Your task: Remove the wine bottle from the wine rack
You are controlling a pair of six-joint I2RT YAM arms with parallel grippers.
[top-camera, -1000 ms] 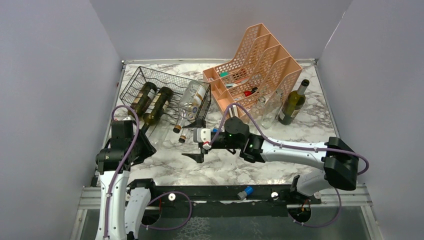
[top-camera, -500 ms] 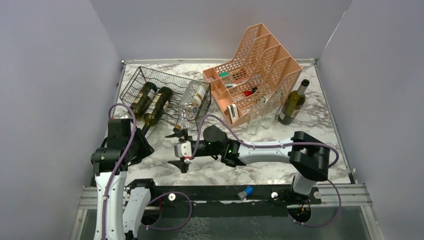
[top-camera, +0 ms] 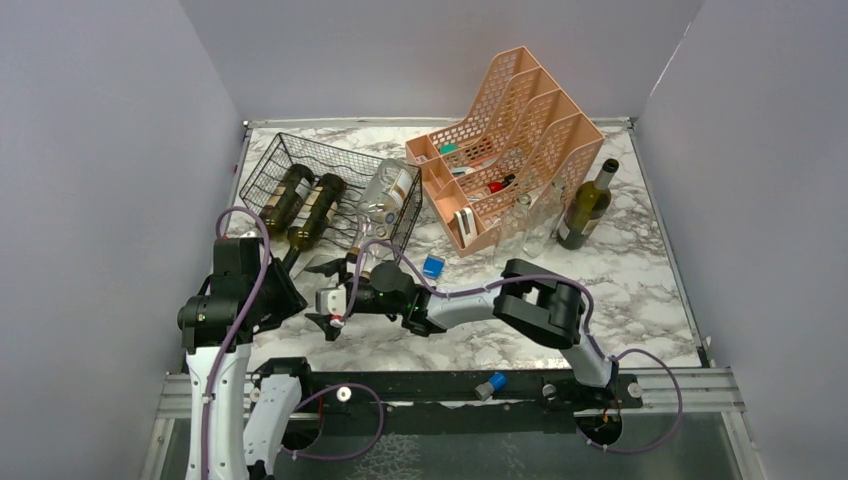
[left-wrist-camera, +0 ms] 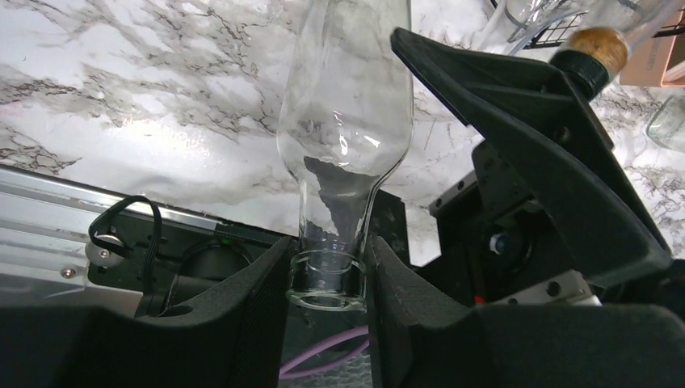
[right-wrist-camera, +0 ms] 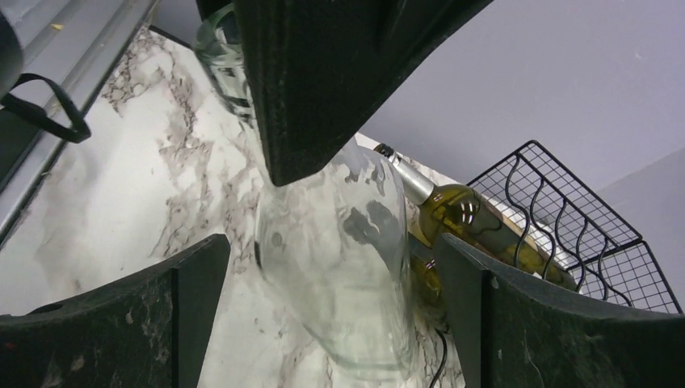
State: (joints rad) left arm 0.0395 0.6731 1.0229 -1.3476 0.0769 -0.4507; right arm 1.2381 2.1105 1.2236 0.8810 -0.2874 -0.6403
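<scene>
A clear empty wine bottle [left-wrist-camera: 347,121] is off the black wire wine rack [top-camera: 300,160], just above the marble top in front of it. My left gripper [left-wrist-camera: 327,279] is shut on its neck just behind the lip. My right gripper [right-wrist-camera: 331,307] is open, one finger on each side of the bottle's wide body [right-wrist-camera: 339,242], not touching it. In the top view the two grippers meet at the near left, the left gripper [top-camera: 292,288] beside the right gripper [top-camera: 325,297]. Two dark bottles [top-camera: 300,200] and a corked clear bottle [top-camera: 385,195] lie in the rack.
A peach perforated file organizer [top-camera: 510,130] stands at the back right, with clear glass bottles [top-camera: 530,220] and an upright dark green bottle [top-camera: 585,205] beside it. A small blue object [top-camera: 433,266] lies mid-table. A green bottle [right-wrist-camera: 468,218] pokes out of the rack close behind the held bottle.
My right arm has swung left across the table, bringing its open jaws around the clear bottle's body. The left gripper has stayed shut on the neck, nearly still.
</scene>
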